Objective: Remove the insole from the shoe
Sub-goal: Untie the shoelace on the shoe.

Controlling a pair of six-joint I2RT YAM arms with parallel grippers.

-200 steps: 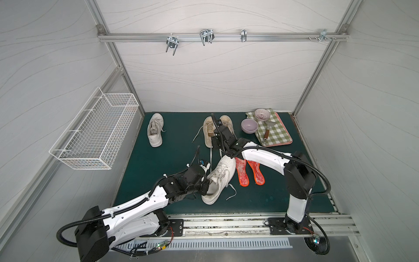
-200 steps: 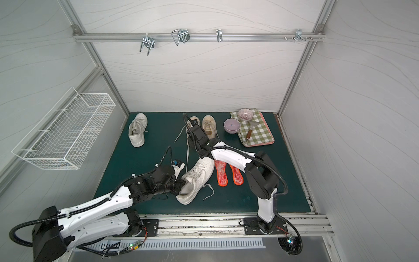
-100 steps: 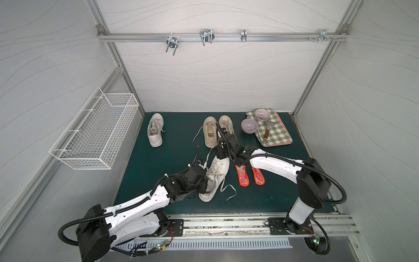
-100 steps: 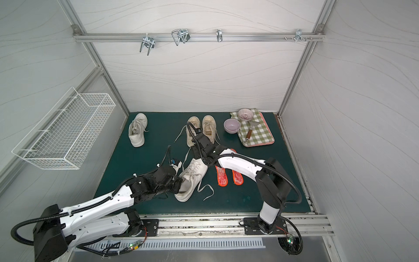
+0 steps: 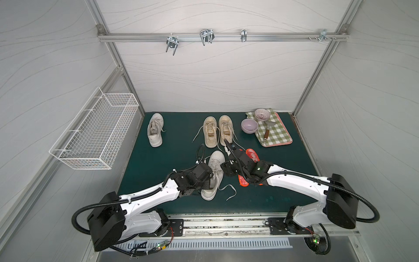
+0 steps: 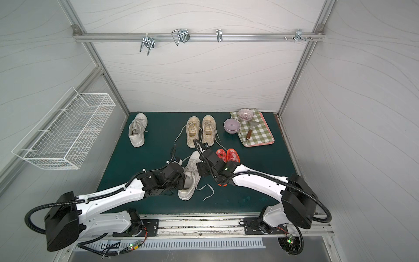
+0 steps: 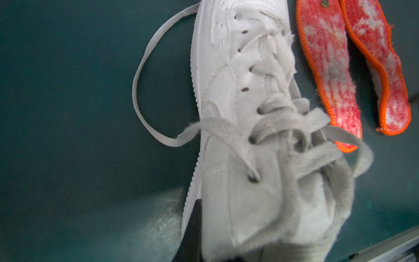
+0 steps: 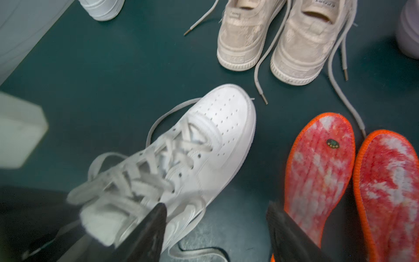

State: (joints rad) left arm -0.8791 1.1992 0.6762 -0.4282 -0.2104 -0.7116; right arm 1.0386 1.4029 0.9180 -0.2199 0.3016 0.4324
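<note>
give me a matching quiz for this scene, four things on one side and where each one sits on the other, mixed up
Things:
1. red insoles
2. beige shoes
3. spatula
4. lone white sneaker

Places:
A. on the checked cloth
B. far-left part of the mat, by itself
C. back middle, side by side
D. beside the middle white sneaker

Pairs: 1-D, 2-C, 3-A, 4-B
</note>
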